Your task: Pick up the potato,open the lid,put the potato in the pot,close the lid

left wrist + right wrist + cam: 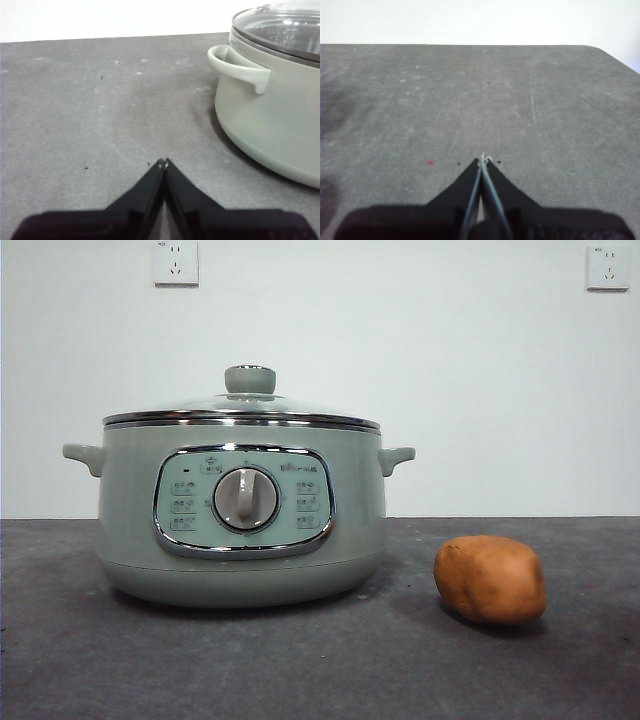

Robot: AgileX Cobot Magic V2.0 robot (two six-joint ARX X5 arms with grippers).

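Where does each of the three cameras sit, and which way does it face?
Front view: low, at table height, looking level at the pot, lid and potato; no arm shows.
Left wrist view: on the left arm, facing the table and the pot's side handle; left gripper shut, empty.
Right wrist view: on the right arm, facing table only; right gripper shut, empty.
Shared: front and left wrist views both show pot and lid.

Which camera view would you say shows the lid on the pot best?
The front view: the lid sits closed on the pot, its knob and whole rim visible. The left wrist view catches only part of its glass dome at the picture's edge; the right wrist view shows none.
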